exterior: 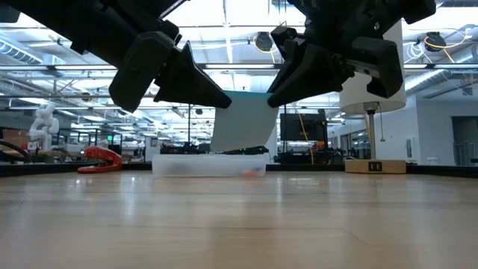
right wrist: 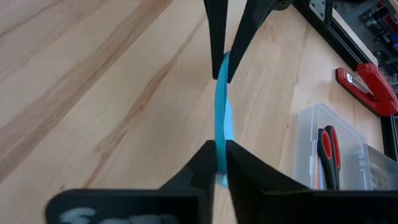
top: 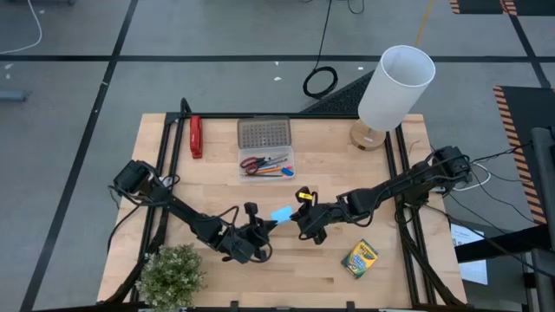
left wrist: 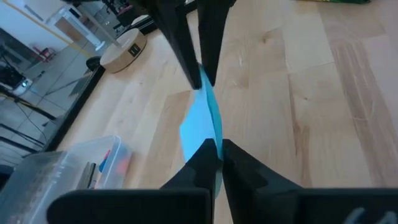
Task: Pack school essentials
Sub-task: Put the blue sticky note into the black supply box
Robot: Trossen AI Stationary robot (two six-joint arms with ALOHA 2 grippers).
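Above the bare middle of the table (top: 390, 260), held clear of the wood: the blue square note pad (top: 281, 213), being pinched at opposite edges by both arms at once. Looking like a hand-over in mid-air, one step of packing the loose things away. Closing the left gripper (top: 263, 227) tight on the pad's near-left edge, its fingers (left wrist: 202, 163) pressed flat against the blue sheet in its own wrist view. Sitting on the opposite edge: the right gripper (top: 303, 218), fingers (right wrist: 208, 163) still nipping the pad with no gap showing. Hanging the pad on edge between the two in the low view, well above the boards.

Calling next, probably, for one pincer to let go so the other can carry the pad off; which one is hard to judge from here. Waiting behind, toward the far side: the clear plastic case (top: 265, 149), already holding the red-handled scissors (top: 254, 163) and what are likely the pencils, though those are too small to sort out. Lying apart near the right front: the green-yellow crayon box (top: 359, 258), not yet packed.
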